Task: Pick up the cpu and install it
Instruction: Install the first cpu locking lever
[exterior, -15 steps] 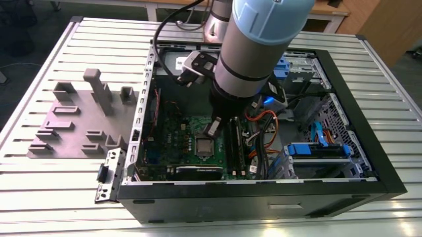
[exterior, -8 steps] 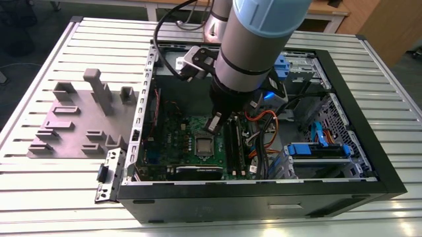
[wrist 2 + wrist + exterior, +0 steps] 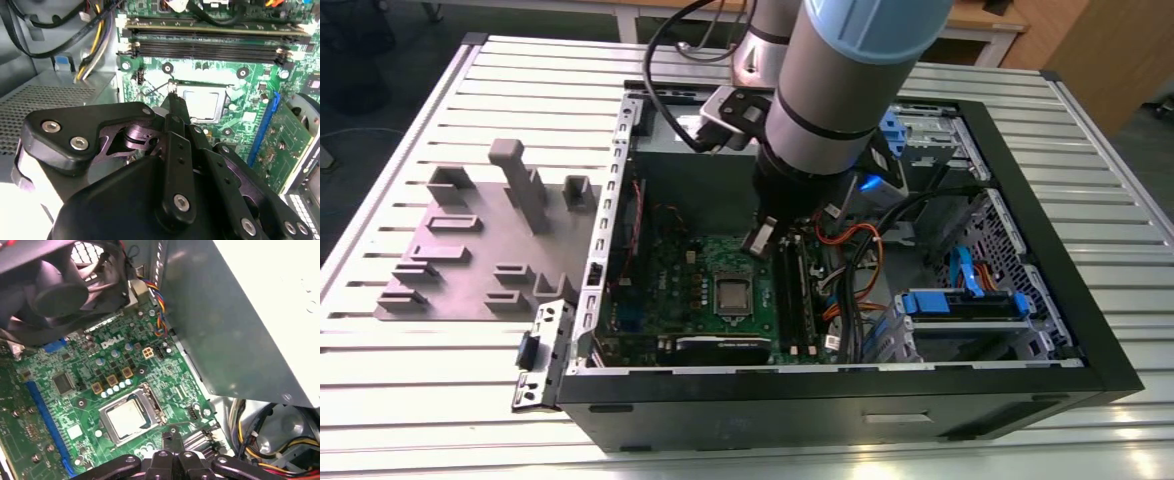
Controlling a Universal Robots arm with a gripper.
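Even, fairly bright overhead light fills the exterior view; the grooved table gleams pale, while the case interior under the arm lies in shadow. In the second wrist view the gripper is dark and soft-focused close up, and glare whitens the motherboard beyond its tips.
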